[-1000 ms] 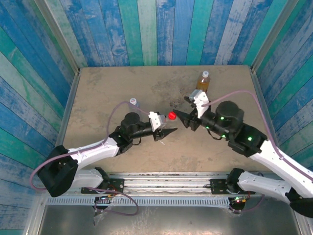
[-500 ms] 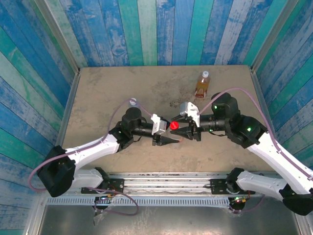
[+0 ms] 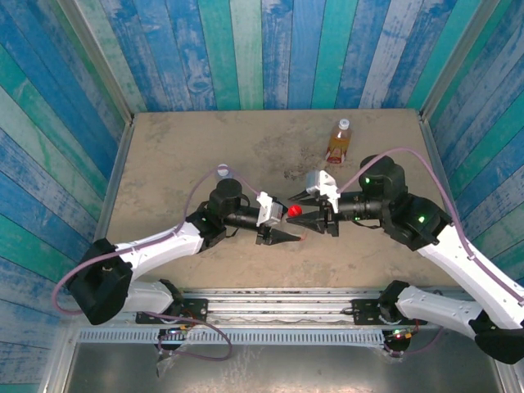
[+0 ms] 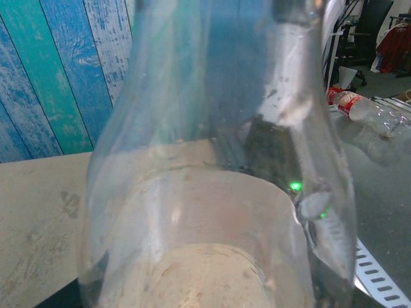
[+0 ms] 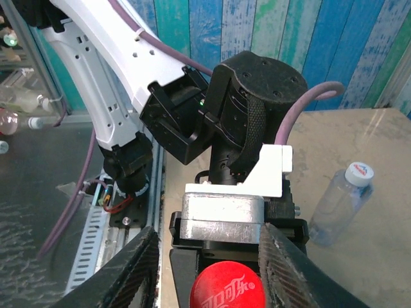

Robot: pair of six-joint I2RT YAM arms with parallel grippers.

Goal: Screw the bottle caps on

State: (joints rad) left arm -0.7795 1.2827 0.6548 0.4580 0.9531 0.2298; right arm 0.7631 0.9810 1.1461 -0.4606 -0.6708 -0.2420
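Observation:
My left gripper (image 3: 282,228) is shut on a clear bottle (image 4: 212,160), which it holds off the table with the neck pointing up. The bottle's glassy body sits right against the left wrist camera. A bright red cap (image 3: 293,210) sits on that neck. My right gripper (image 3: 303,214) faces it from the right, its jaws closed in on the cap. In the right wrist view the red cap (image 5: 228,289) lies low between the two textured fingers (image 5: 138,269), and the right gripper (image 5: 207,228) looks straight at the left gripper's metal body.
An amber bottle (image 3: 340,141) with an orange label and a pale cap stands at the back right of the table (image 3: 164,164). A clear bluish bottle (image 3: 223,173), capped white, stands behind my left arm; that bluish bottle (image 5: 337,205) is also in the right wrist view. Blue plank walls enclose three sides.
My right arm swung in lower, its wrist turned, and its jaws narrowed around the red cap. My left gripper, with the bottle, shifted slightly right and toward me.

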